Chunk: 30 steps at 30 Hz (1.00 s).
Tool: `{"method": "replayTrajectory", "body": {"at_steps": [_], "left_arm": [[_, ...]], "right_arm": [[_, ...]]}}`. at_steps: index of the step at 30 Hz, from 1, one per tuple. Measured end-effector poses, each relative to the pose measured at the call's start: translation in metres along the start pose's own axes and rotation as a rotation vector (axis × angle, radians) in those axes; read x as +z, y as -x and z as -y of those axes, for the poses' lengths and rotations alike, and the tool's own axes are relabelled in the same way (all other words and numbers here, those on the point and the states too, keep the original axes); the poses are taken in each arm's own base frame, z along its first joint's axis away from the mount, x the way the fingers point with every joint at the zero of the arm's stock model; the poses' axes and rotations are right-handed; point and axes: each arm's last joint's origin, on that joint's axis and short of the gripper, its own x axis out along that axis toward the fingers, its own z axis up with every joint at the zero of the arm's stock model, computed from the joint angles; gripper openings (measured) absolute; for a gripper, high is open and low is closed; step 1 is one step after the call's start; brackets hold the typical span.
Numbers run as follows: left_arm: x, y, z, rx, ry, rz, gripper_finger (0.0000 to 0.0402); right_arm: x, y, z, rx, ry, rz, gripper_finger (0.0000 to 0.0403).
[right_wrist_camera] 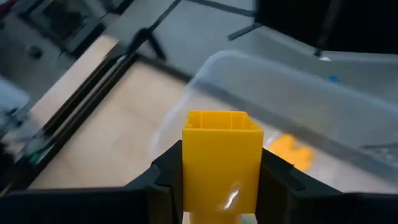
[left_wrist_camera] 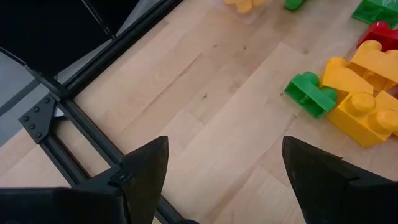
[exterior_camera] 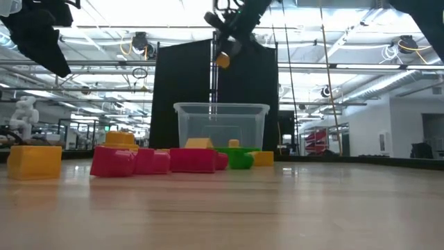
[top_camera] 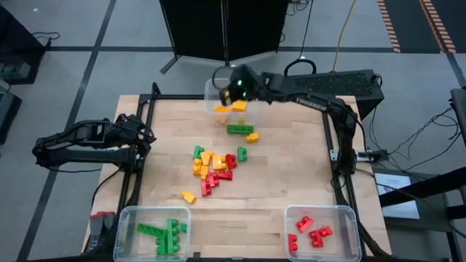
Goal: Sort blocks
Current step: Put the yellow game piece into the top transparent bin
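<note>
The right tool is clenched on a yellow block and hangs above the clear bin at the upper middle of the high view, where another yellow block lies inside. The left tool waits released over the tabletop at the frame's left edge. The remaining blocks are heaped mid-frame, with a green-filled bin lower left and a red-filled bin lower right.
</note>
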Motion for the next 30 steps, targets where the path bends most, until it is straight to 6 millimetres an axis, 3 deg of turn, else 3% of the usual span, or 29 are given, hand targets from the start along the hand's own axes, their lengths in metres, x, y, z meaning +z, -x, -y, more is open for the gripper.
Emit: {"method": "replayTrajectory", "body": {"at_steps": [4, 8, 18, 24, 30], "left_arm": [[0.000, 0.000, 0.000, 0.003, 0.000, 0.001, 0.0287], [0.000, 0.000, 0.000, 0.007, 0.000, 0.003, 0.0287], [0.000, 0.000, 0.000, 0.007, 0.001, 0.004, 0.0287], [0.000, 0.000, 0.000, 0.007, 0.003, 0.004, 0.0287], [0.000, 0.000, 0.000, 0.007, 0.000, 0.003, 0.0287]], "right_arm": [[0.011, -0.014, 0.020, -0.052, -0.039, -0.002, 0.0116], [0.007, -0.045, 0.033, -0.062, -0.051, -0.083, 0.0116], [-0.026, -0.124, 0.043, -0.021, -0.046, -0.281, 0.0116], [-0.038, -0.145, 0.044, -0.004, -0.055, -0.320, 0.0116], [-0.040, -0.150, 0.044, 0.020, -0.036, -0.335, 0.0117]]}}
